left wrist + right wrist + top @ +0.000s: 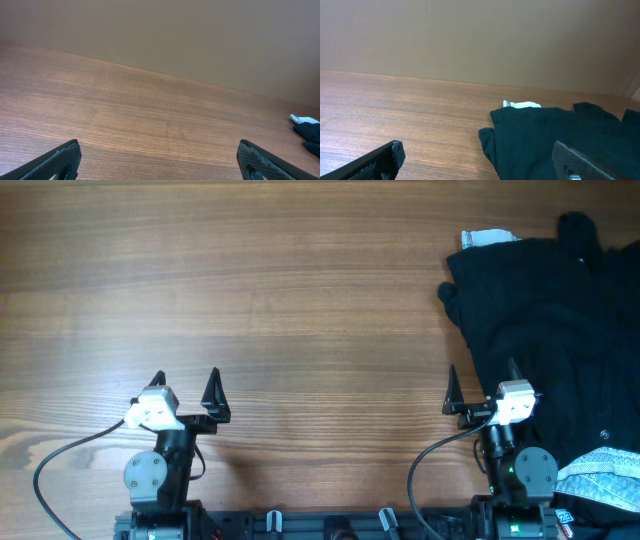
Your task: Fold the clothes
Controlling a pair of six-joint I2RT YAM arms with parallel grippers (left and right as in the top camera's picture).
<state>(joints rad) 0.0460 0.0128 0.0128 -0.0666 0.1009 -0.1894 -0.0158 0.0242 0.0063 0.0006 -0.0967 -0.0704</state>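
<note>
A dark black garment [560,330] lies crumpled in a heap at the right side of the wooden table, reaching the right edge. It also shows in the right wrist view [560,140] and just at the right edge of the left wrist view [312,134]. My left gripper [186,388] is open and empty near the front left, far from the cloth; its jaws [159,160] hang over bare wood. My right gripper [481,383] is open and empty at the front right, its right finger over the garment's left edge [479,159].
A white cloth or label [488,238] peeks out from under the garment's far edge, also in the right wrist view [522,105]. A light grey patterned fabric [605,475] lies at the front right corner. Bare wooden table [280,300] spreads left of the heap.
</note>
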